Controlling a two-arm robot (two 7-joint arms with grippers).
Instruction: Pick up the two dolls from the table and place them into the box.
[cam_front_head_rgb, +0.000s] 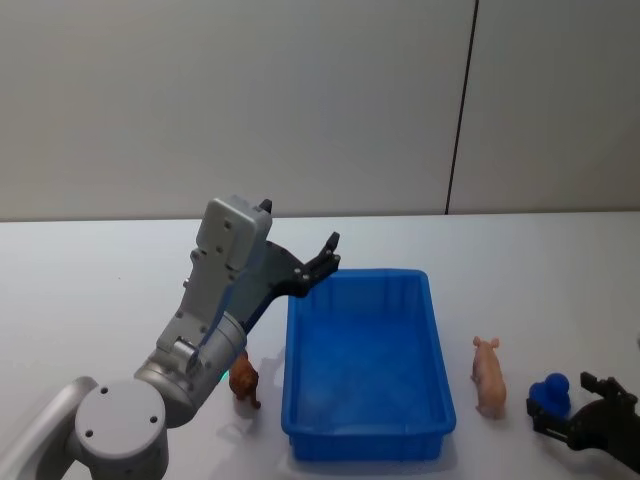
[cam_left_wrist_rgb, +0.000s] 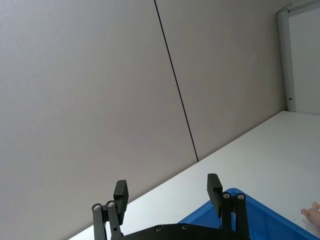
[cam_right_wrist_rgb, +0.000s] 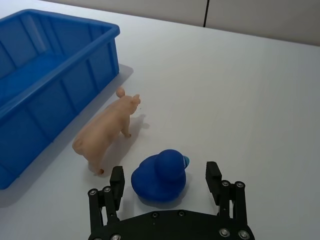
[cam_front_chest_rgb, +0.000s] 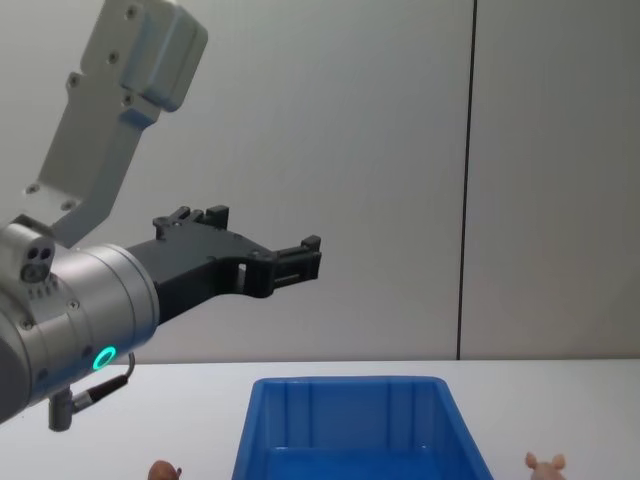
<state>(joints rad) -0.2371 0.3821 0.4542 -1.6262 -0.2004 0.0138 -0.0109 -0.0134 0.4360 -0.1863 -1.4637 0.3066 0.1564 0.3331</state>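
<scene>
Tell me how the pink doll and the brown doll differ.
Colour: the pink doll is pale pink, the brown doll reddish-brown. Place: the pink doll stands right of the box, near a blue duck; the brown doll stands left of it, beside the left arm. Shared: both stand on the table, outside the box.

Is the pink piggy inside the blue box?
No, the pink pig stands on the white table just outside the blue box, on its right side.
</scene>
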